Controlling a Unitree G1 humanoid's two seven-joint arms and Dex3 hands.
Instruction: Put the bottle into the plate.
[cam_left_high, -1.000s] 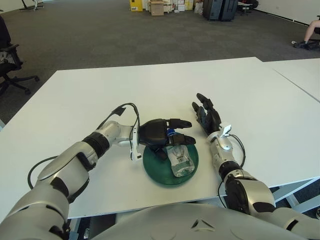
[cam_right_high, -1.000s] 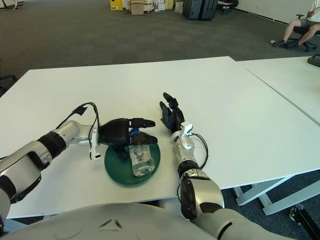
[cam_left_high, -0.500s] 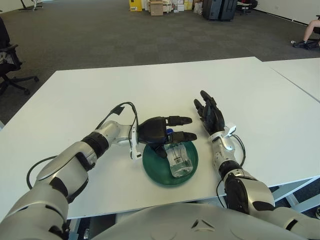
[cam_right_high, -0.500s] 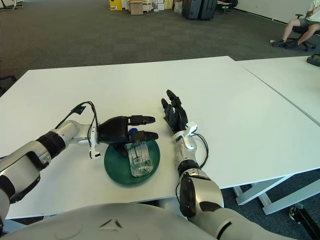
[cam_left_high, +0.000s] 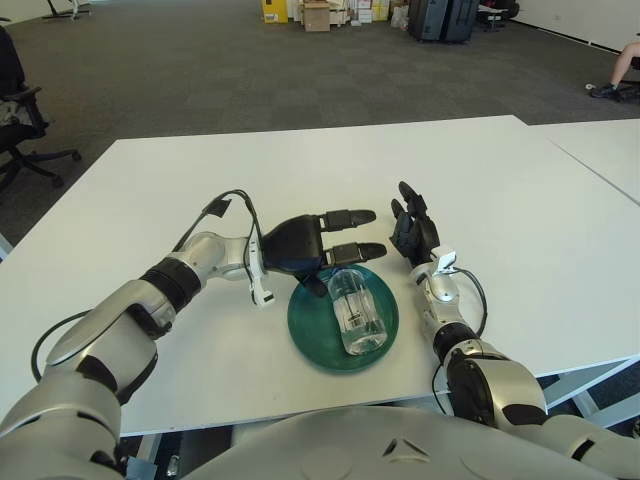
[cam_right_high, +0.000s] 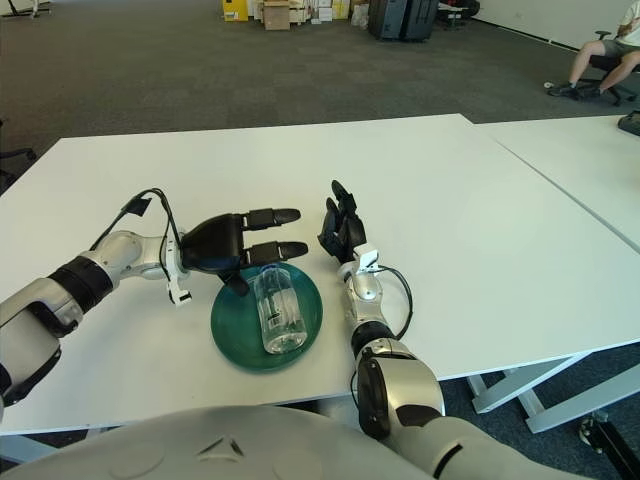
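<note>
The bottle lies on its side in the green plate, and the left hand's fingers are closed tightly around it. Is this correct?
Not fully. The bottle does lie on its side in the green plate, but the left hand has no grip on it: the left eye view shows its fingers stretched out open above the plate's far rim.

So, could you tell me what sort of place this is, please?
Probably an open-plan office or lab: grey carpet, white tables, an office chair at the left, boxes stacked at the far end.
</note>
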